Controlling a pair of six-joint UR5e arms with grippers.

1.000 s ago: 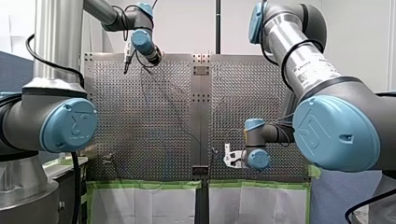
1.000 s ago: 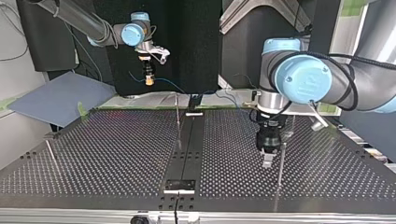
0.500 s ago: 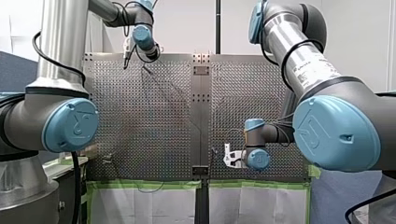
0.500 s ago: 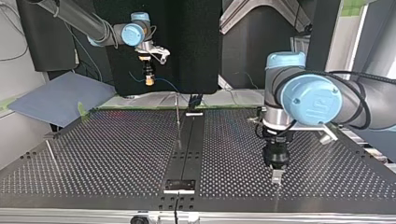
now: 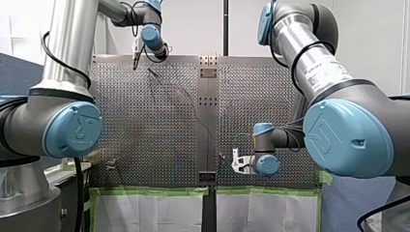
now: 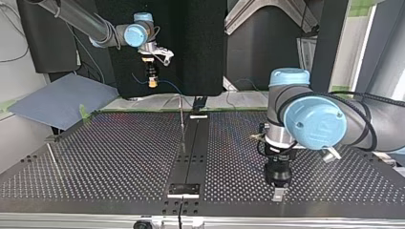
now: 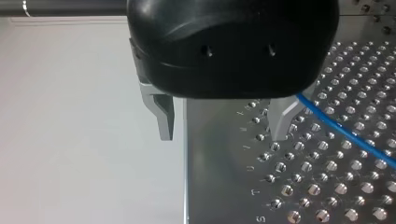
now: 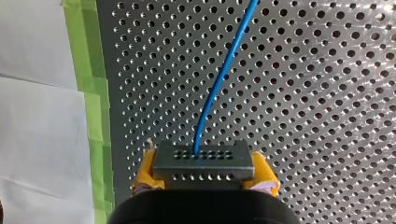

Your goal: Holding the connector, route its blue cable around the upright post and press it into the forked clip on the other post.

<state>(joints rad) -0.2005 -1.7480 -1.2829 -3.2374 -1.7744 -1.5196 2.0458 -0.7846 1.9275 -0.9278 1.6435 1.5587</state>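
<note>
My right gripper (image 8: 204, 185) is shut, its yellow pads clamping a grey metal connector (image 8: 203, 160). The blue cable (image 8: 225, 73) runs out of the connector and away over the perforated plate. In the top view my right gripper (image 6: 152, 82) hangs high beyond the table's far edge, the cable (image 6: 170, 87) sagging from it. A thin upright post (image 6: 182, 119) stands near the centre strip. My left gripper (image 7: 222, 127) is open with nothing between its metal fingers, straddling the plate's edge, the cable (image 7: 348, 133) lying just beside one finger. It hangs low by the top view's near edge (image 6: 277, 194).
Another thin post (image 6: 51, 156) stands at the top view's left. A black centre strip (image 6: 191, 152) divides the perforated table. Green tape (image 8: 88, 93) and white sheeting line the plate's edge by my right gripper. A grey board (image 6: 57, 100) lies beyond the table's far left.
My left arm has swung toward the top view's near edge, lowering its open gripper there. The post that stood beside it no longer shows. My right arm has stayed still.
</note>
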